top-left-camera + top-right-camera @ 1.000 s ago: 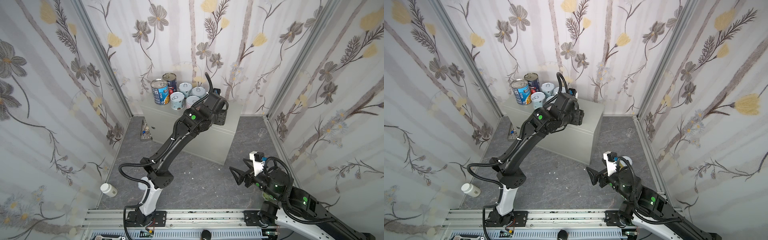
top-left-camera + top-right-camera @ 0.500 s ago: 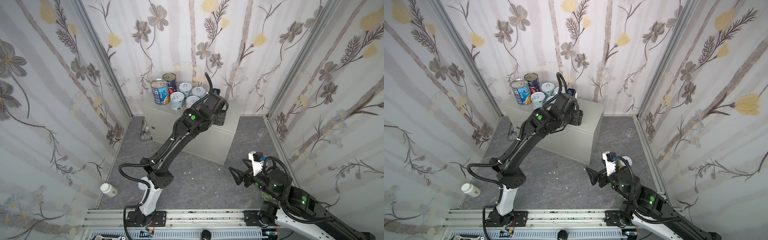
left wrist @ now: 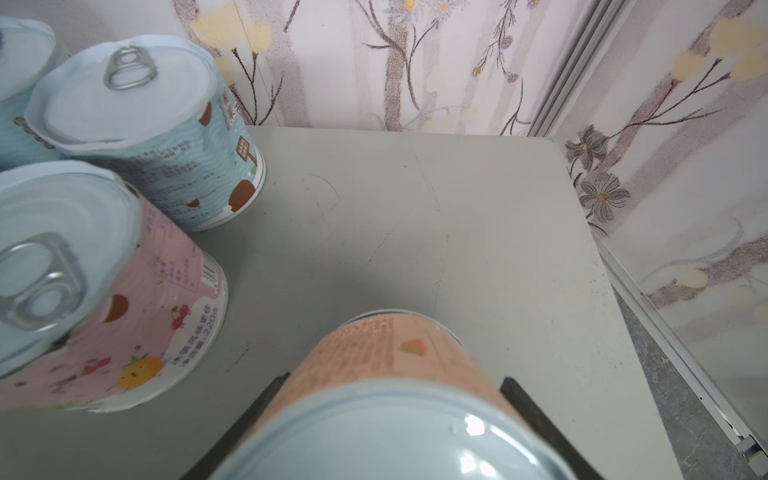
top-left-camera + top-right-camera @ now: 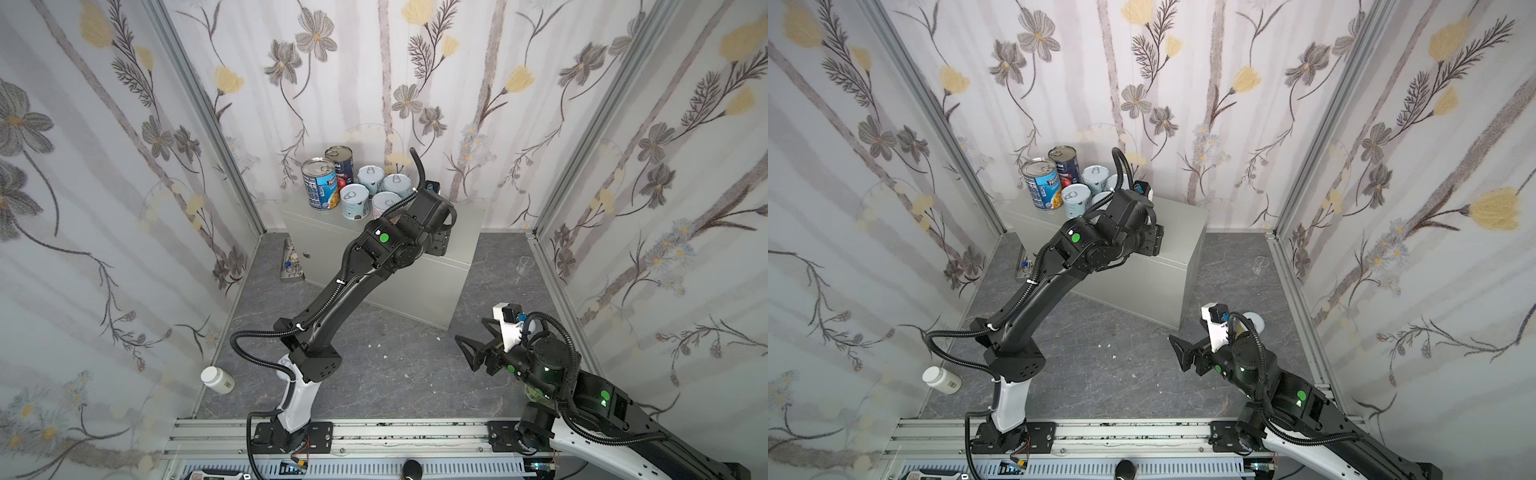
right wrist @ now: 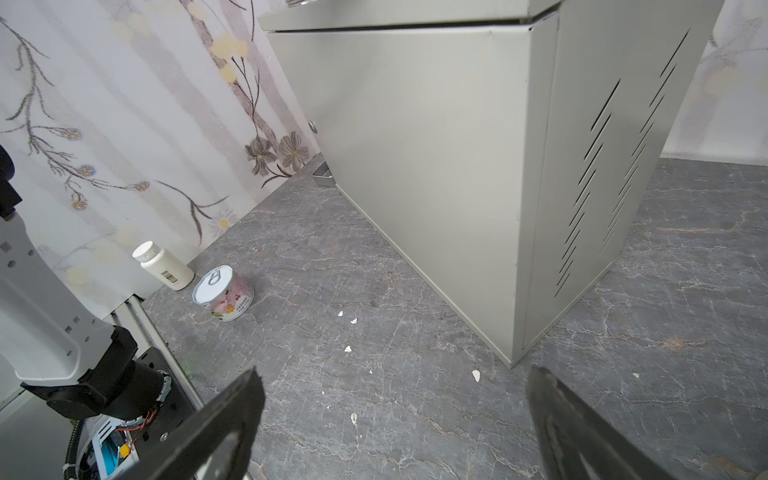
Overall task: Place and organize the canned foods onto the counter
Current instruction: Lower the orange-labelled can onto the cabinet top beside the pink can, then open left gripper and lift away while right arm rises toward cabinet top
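Because almost nothing has moved in the last second, I think letting go comes next. At 12 o'clock in a top view sits the grey counter point(image 4: 461, 232), with the blue tall can point(image 4: 319, 187) and short cans point(image 4: 354, 199) bunched at its left end. My left pincer point(image 3: 393, 379) has stayed clamped on a peach short can point(image 3: 386, 415), at 4 o'clock from that bunch, low over the counter; I cannot tell if it touches. At 5 o'clock, my right pincer point(image 5: 392, 374) has crept a little toward 9 o'clock, fingers wide apart, holding nothing. It faces a pink can point(image 5: 224, 293) on the floor, beside a white bottle point(image 5: 164, 266), still to fetch.
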You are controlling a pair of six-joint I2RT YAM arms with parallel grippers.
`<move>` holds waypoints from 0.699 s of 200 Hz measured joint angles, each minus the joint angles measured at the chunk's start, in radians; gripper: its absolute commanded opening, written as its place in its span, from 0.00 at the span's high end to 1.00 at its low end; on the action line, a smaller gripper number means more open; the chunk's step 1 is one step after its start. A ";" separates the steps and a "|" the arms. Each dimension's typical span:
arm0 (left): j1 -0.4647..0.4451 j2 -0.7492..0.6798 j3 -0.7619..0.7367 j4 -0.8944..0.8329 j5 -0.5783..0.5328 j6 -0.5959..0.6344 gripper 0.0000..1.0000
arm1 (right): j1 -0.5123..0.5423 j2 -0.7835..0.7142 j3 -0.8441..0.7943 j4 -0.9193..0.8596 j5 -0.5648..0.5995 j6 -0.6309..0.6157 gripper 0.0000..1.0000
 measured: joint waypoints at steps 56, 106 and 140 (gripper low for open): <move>0.010 0.021 0.003 -0.043 -0.005 0.003 0.22 | 0.000 -0.002 0.000 0.001 -0.005 0.007 0.01; 0.024 0.042 0.033 -0.066 -0.008 0.006 0.21 | 0.000 0.003 0.000 0.002 -0.005 0.008 0.01; 0.026 0.064 0.063 -0.065 -0.023 0.007 0.20 | 0.000 -0.002 -0.004 0.001 -0.005 0.011 0.01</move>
